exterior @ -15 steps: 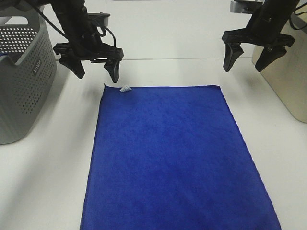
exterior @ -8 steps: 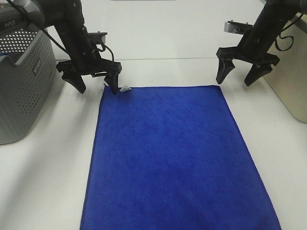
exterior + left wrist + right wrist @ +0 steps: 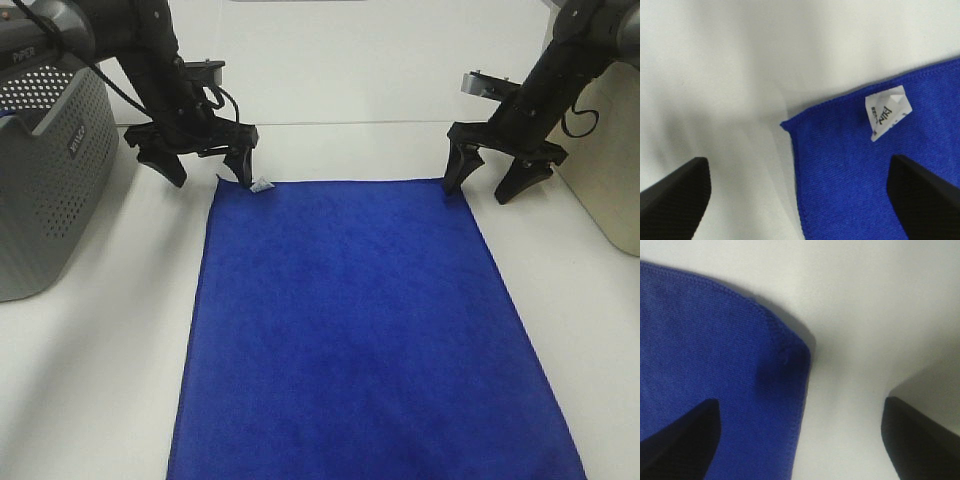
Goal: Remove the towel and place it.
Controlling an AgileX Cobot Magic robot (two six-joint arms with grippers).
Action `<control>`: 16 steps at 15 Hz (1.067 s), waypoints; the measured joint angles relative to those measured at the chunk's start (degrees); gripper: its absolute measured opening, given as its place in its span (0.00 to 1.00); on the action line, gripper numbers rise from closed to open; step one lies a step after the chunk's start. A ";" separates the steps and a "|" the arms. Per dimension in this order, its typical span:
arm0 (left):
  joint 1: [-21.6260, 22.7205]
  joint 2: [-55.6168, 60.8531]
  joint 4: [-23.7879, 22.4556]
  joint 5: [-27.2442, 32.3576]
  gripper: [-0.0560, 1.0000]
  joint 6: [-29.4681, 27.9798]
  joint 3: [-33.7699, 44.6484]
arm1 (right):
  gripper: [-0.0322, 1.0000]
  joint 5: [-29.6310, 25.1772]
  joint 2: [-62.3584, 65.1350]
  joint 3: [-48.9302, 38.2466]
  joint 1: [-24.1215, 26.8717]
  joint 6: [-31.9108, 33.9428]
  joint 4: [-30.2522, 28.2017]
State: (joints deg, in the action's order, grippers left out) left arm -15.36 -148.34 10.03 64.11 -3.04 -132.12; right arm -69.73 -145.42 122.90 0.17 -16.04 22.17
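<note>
Between the wide-spread fingers of the left tool (image 3: 210, 178) sits one far corner of the towel (image 3: 370, 330), its small white tag (image 3: 262, 185) just beside the inner finger. That tool is open, low over the table (image 3: 100, 380). Across from it the right tool (image 3: 478, 192) is open too and straddles the other far corner, one finger over cloth, one over bare table. Neither grips anything; the blue towel lies flat, spreading away from both. Outward of the left tool stands a grey basket (image 3: 40, 180).
</note>
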 joint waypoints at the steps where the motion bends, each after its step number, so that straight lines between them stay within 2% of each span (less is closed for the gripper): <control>1: 0.00 -0.74 0.06 0.00 0.90 0.00 0.00 | 0.85 0.00 0.00 0.00 0.00 0.00 0.06; 10: 0.00 -2.12 0.63 0.06 0.89 0.00 -0.40 | 0.85 0.00 0.00 0.00 0.00 -0.06 -0.06; 13: -0.23 -2.29 0.57 -0.23 0.85 0.00 -0.40 | 0.85 0.29 0.00 0.00 -0.06 -0.80 0.52; 16: -1.20 -2.69 1.72 -2.46 0.84 0.29 -0.80 | 0.81 1.55 0.00 0.00 -0.06 -1.32 0.63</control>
State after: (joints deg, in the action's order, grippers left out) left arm -16.56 -151.03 11.75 61.65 -2.75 -132.93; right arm -68.18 -145.42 122.90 0.11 -17.36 22.80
